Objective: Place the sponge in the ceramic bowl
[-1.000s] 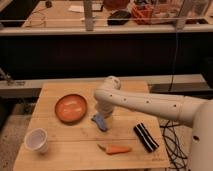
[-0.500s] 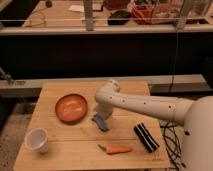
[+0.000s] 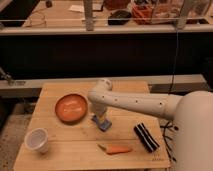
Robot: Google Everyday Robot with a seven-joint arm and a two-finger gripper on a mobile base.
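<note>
I see the gripper (image 3: pixel 101 117) down right on top of the sponge (image 3: pixel 105 124) - can't tell whether it's gripping - just beside the ceramic bowl (image 3: pixel 71 107).

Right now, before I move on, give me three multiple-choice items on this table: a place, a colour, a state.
1. The sponge lies: A in the ceramic bowl; B on the table under the tool; C on the floor.
2. The sponge is: A blue; B green; C white.
3. The white cup stands: A upside down; B upright; C on its side.
Key: B, it sits right of the bowl beneath the tool; A, the pad is blue; B, its open mouth faces up.
</note>
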